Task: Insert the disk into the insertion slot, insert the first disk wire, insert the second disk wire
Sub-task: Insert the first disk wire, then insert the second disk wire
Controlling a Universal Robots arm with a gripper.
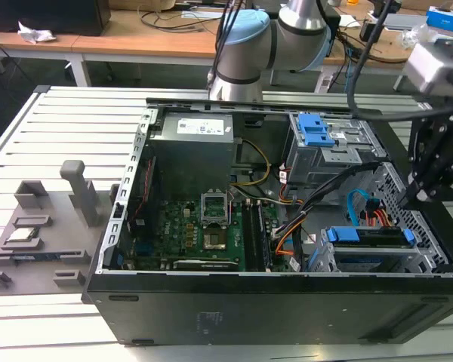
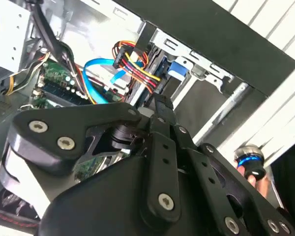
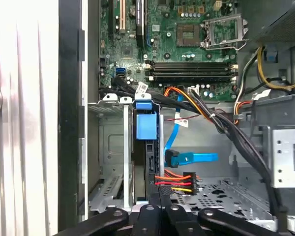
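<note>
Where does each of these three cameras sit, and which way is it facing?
Exterior view: off the arm, looking down into the open computer case; shows the arm and, at the exterior view's right, the hand.
First wrist view: near the wrist, facing past the hand at the disk in the insertion slot, motherboard beyond.
Second wrist view: near the wrist, facing along the hand toward red-yellow wires.
Shared: both wrist views show the hand, the disk's blue carrier and a blue cable.
</note>
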